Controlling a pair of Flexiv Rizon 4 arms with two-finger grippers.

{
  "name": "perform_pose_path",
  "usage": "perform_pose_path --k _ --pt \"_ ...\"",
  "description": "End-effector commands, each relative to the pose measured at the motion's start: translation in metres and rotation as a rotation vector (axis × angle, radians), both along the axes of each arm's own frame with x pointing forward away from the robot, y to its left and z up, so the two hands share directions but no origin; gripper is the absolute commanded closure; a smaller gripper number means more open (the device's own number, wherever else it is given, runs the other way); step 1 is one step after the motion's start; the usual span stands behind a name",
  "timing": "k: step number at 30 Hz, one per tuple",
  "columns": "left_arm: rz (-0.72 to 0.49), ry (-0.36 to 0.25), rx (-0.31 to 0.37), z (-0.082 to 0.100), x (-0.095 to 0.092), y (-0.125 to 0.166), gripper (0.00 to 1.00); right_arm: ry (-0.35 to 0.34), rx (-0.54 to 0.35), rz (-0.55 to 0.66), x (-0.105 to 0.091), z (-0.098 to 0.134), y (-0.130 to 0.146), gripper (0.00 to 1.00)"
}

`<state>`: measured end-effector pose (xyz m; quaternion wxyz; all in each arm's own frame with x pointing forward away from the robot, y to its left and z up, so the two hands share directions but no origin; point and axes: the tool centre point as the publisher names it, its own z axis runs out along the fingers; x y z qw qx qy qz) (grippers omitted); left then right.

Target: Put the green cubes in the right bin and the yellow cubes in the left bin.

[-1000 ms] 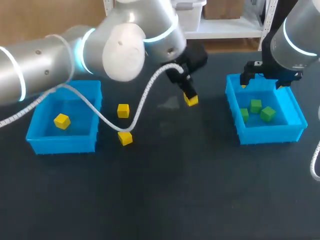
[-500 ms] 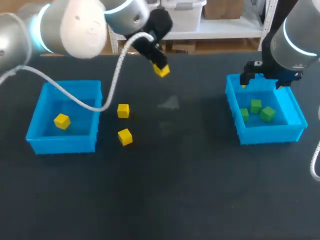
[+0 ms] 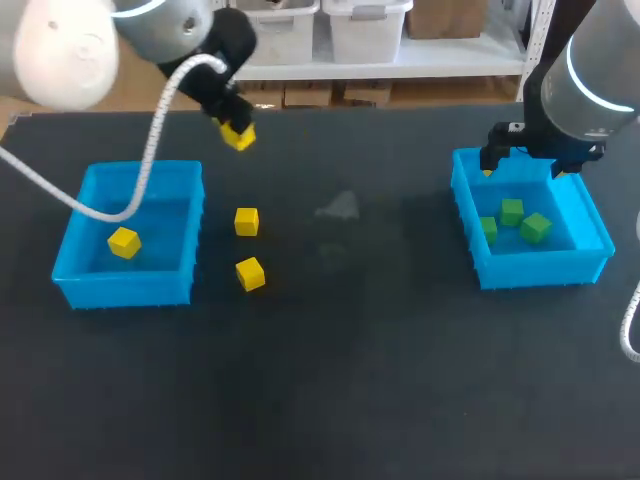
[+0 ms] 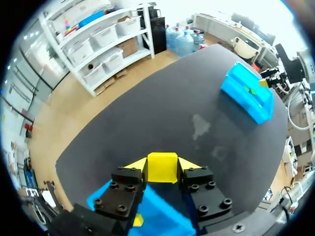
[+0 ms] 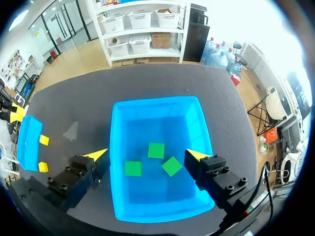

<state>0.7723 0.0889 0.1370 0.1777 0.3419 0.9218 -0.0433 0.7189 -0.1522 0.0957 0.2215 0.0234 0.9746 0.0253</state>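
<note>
My left gripper (image 3: 236, 132) is shut on a yellow cube (image 3: 238, 136), held in the air just beyond the far right corner of the left blue bin (image 3: 95, 290). In the left wrist view that cube (image 4: 162, 167) sits between the yellow fingertips, with the left bin (image 4: 162, 219) under the gripper (image 4: 162, 166). One yellow cube (image 3: 124, 242) lies in the left bin. Two more yellow cubes (image 3: 246, 221) (image 3: 250, 273) lie on the table right of it. My right gripper (image 5: 147, 156) hangs open over the right bin (image 5: 118, 147), which holds three green cubes (image 5: 156, 150).
The right bin (image 3: 530, 268) stands at the table's right side, with my right gripper (image 3: 520, 168) above its far rim. A pale smudge (image 3: 340, 207) marks the dark table top near the middle.
My left arm has lifted the yellow cube from the table's middle and carried it left toward the left bin. The right arm has stayed still.
</note>
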Motion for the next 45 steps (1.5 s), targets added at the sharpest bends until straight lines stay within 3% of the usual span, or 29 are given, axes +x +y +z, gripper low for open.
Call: perform_pose_path --k 1,9,19,20,21,29,35,45 --pt "0.042 -0.008 -0.004 0.000 -0.029 0.044 1.00 -0.004 0.000 -0.001 -0.001 -0.001 0.000 0.00" --pt "0.146 0.031 0.042 -0.016 -0.053 0.108 1.00 -0.004 0.000 -0.001 -0.001 -0.001 0.000 0.00" --pt "0.224 0.091 0.072 -0.040 -0.078 0.148 1.00 -0.004 0.000 -0.001 -0.001 -0.001 0.000 0.00" --pt "0.223 0.090 0.076 -0.041 -0.079 0.147 0.62 -0.004 0.000 -0.001 -0.001 -0.001 0.000 0.00" --pt "0.222 0.093 0.074 -0.041 -0.079 0.146 0.00 -0.004 0.000 -0.001 -0.001 -0.001 0.000 0.00" --pt "0.187 0.072 0.044 -0.033 -0.066 0.129 0.00 -0.004 0.000 -0.001 -0.001 -0.001 0.000 0.00" --pt "0.080 0.044 -0.048 -0.017 -0.048 0.092 0.00 -0.004 0.000 -0.001 -0.001 -0.001 0.000 0.00" --pt "-0.148 0.061 -0.052 -0.026 -0.042 0.048 0.00 -0.004 0.000 -0.001 -0.001 -0.001 0.000 0.00"
